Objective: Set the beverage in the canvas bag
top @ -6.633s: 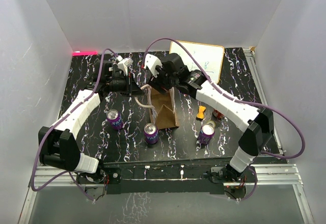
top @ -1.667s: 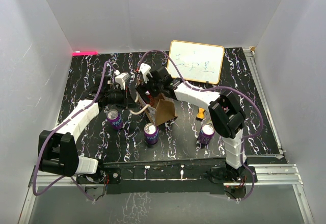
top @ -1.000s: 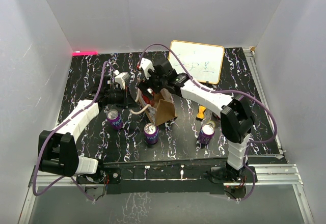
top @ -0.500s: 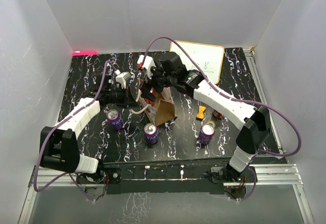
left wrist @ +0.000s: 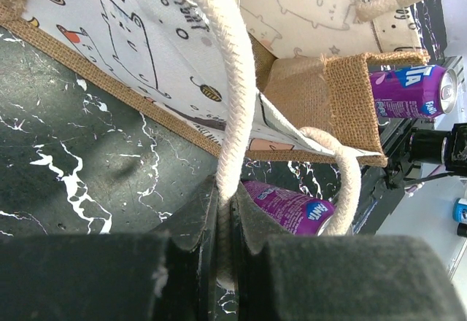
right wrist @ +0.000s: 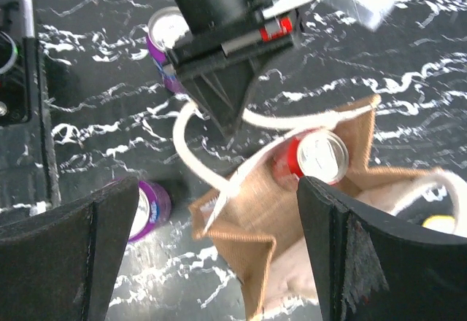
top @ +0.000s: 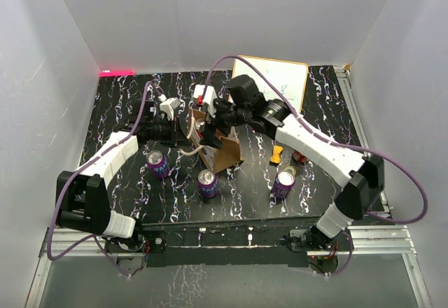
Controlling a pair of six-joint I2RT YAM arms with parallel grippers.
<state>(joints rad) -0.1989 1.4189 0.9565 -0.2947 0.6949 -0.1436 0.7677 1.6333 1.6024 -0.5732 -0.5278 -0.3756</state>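
The canvas bag [top: 224, 152] stands mid-table, tan with a whitish cartoon-printed side [left wrist: 146, 36]. A red beverage can [right wrist: 315, 156] stands upright inside the bag's open mouth [right wrist: 292, 211]. My left gripper [left wrist: 225, 198] is shut on one cream rope handle [left wrist: 235, 95] and pulls it out to the bag's left [top: 183, 131]. My right gripper [right wrist: 233, 255] hangs open just above the bag [top: 211, 129]. Nothing is between its fingers, and the can sits below, near the right finger [right wrist: 365, 255].
Three purple cans stand in front of the bag [top: 157, 162], [top: 207, 182], [top: 283, 182]. A small orange object [top: 278, 155] lies right of the bag. A whiteboard [top: 269, 84] lies at the back right. White walls close in the black marbled table [top: 126, 189].
My right gripper has shifted sideways over the bag's mouth and opened wider, with the red can still inside. The left gripper keeps holding the handle.
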